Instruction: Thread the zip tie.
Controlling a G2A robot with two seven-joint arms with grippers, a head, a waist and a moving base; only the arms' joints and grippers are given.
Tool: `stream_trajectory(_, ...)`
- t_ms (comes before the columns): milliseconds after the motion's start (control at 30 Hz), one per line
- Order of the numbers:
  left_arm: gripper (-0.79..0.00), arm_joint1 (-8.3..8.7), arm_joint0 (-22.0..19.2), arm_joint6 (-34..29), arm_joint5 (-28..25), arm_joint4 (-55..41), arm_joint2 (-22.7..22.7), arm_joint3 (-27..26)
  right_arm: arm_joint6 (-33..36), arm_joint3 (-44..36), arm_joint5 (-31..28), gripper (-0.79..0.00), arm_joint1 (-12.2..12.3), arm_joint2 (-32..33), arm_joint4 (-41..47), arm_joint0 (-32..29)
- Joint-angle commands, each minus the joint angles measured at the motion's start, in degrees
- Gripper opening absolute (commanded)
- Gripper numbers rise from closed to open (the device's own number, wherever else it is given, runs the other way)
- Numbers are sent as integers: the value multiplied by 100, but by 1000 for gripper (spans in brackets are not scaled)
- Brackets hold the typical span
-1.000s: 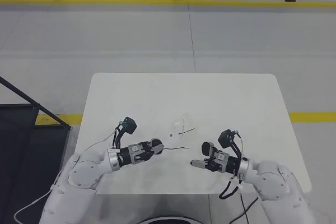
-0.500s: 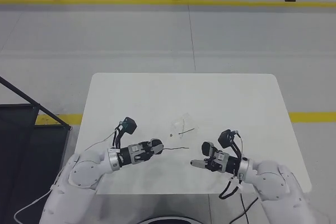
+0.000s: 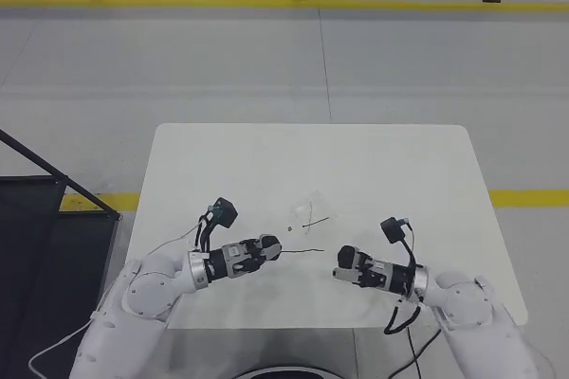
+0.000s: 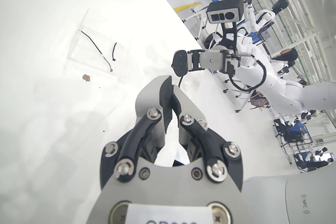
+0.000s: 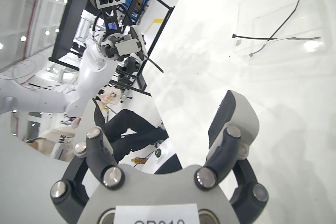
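We work over the white counter (image 3: 408,171), both hands low in the frame. Our right hand (image 3: 342,264), right of centre, gapes wide and holds nothing. Our left hand (image 3: 268,250), left of centre, is pinched tight on one end of the black zip tie (image 3: 299,252). The tie's long axis runs nearly level across the frame. Its free tip points at the right hand and stops just short of it, so we judge that hand must meet the tip head-on. Spare ties (image 3: 315,223) lie apart, above.
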Motion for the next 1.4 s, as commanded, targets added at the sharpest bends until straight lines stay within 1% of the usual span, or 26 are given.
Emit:
stream_trajectory(0, -785, 11, 5, 19, -34, 45, 20, -9, 217, 140, 32, 0, 12, -20, 295, 99)
stream_trajectory(167, -785, 33, 12, 76, -62, 126, 95, -24, 623, 403, 117, 0, 11, -263, 721, 347)
stream_trajectory(400, -785, 51, -36, 188, -16, 283, 236, 9, 633, 734, 372, 0, -23, -591, 761, 692)
stream_trajectory(433, -785, 54, -44, 204, -3, 299, 253, 18, 635, 772, 385, -15, -29, -638, 788, 735)
stream_trajectory(533, -785, 63, -68, 231, 12, 333, 301, 28, 714, 895, 406, -105, -47, -768, 956, 849)
stream_trajectory(733, -785, 86, -86, 279, 15, 357, 355, 51, 721, 1119, 377, -182, -64, -902, 1093, 1019)
stream_trajectory(767, -785, 91, -86, 289, 11, 360, 361, 58, 739, 1140, 367, -215, -66, -924, 1132, 1038)
stream_trajectory(833, -785, 99, -90, 300, 9, 350, 373, 71, 769, 1190, 349, -240, -69, -958, 1188, 1073)
stream_trajectory(1033, -785, 126, -109, 321, -36, 345, 404, 99, 738, 1287, 354, -354, -73, -1032, 1257, 1157)
stream_trajectory(1133, -785, 139, -117, 339, -54, 347, 417, 106, 723, 1303, 374, -363, -74, -1070, 1266, 1183)
stream_trajectory(1367, -785, 171, -106, 395, -113, 357, 436, 116, 620, 1336, 428, -440, -70, -1116, 1210, 1241)
